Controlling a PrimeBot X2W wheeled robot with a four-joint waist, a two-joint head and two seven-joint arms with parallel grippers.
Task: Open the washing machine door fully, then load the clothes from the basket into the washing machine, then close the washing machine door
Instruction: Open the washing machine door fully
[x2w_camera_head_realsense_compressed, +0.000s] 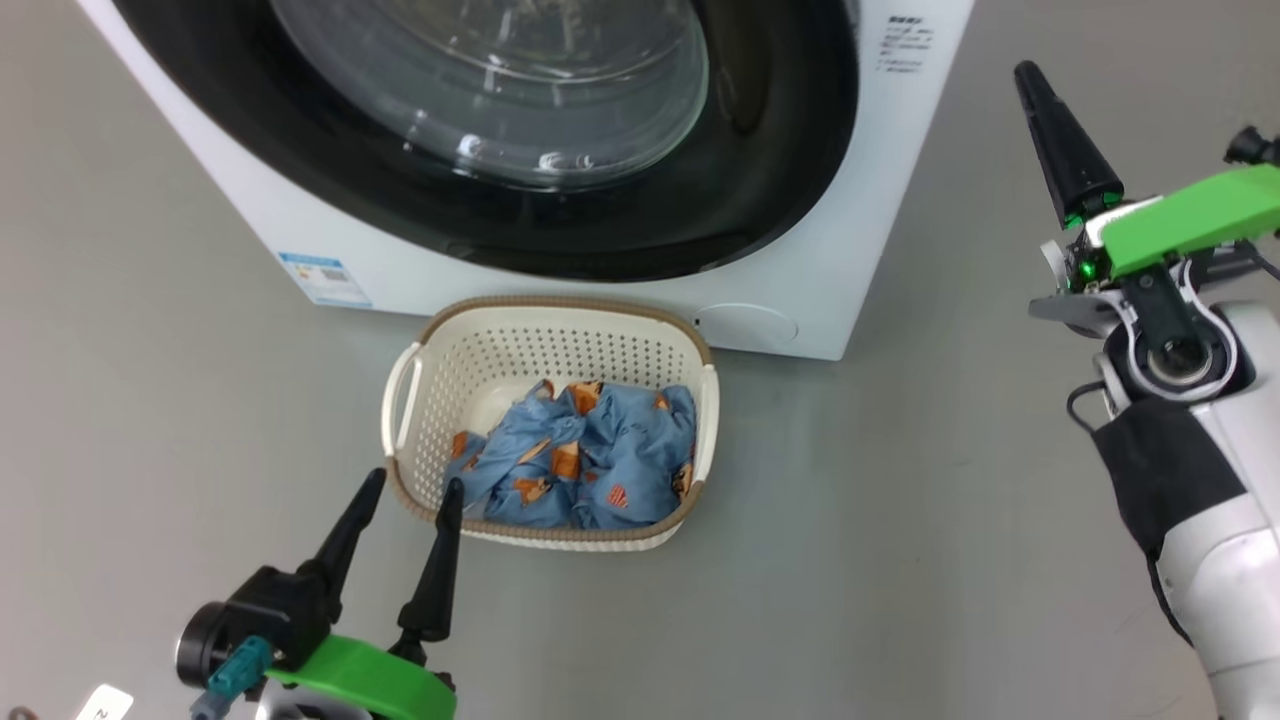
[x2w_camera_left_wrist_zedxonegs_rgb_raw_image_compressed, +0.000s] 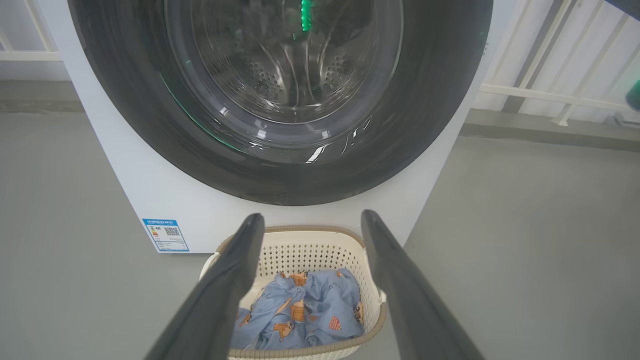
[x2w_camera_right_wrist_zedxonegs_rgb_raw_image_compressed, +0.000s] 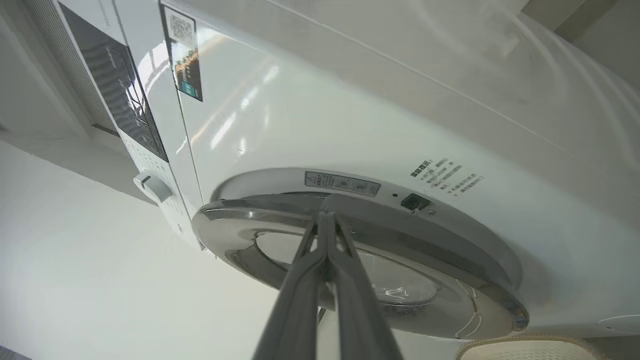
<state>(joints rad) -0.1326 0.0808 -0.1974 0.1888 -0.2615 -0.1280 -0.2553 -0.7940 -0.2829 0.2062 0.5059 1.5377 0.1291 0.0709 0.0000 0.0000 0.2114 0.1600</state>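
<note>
Head view: washing machine (x2w_camera_head_realsense_compressed: 300, 230) door (x2w_camera_head_realsense_compressed: 600, 230) covers the drum. Basket (x2w_camera_head_realsense_compressed: 560, 305) sits on floor (x2w_camera_head_realsense_compressed: 900, 500) just in front, clothes (x2w_camera_head_realsense_compressed: 590, 455) inside. Left gripper (x2w_camera_head_realsense_compressed: 415, 482) is spread and empty at basket's near-left corner. Right gripper (x2w_camera_head_realsense_compressed: 1030, 80) is raised at right, fingers together.
Left wrist view: basket lies between the spread fingers.
Right wrist view: pinched-together fingertips point toward door's rim, still short of it.

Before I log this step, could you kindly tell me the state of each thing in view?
washing machine door: not swung open, at most slightly ajar.
basket: upright, holding the clothes.
clothes: crumpled inside basket.
left gripper: open.
right gripper: shut.
</note>
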